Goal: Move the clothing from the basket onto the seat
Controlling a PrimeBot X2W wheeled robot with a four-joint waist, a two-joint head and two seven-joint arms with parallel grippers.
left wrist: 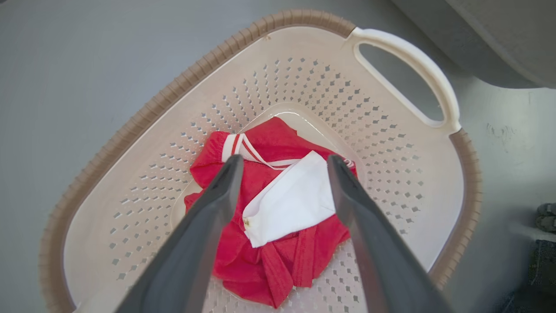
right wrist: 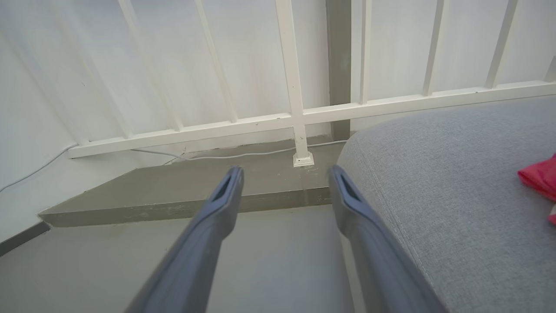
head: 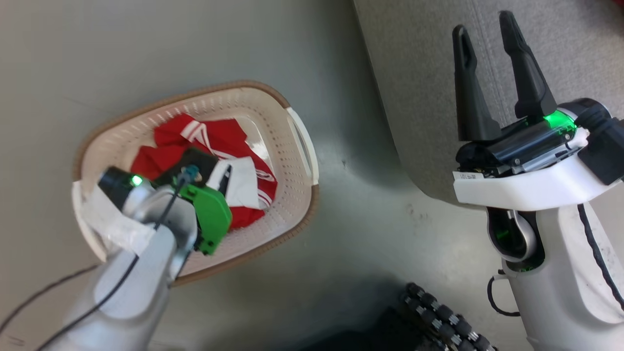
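Note:
The cream basket with a brown rim stands on the grey floor, left of the grey seat. Red clothing with white stripes and a white panel lies crumpled in its bottom. My left gripper points down into the basket, open, with its fingers still well above the garment; nothing is held. My right gripper is open and empty over the seat's near edge. On the seat, at the right wrist view's right edge, lies another red piece of clothing.
A white railing and a low raised step run along the wall beyond the seat, with a thin white cable at its foot. A dark ribbed part of my base sits on the floor between the arms.

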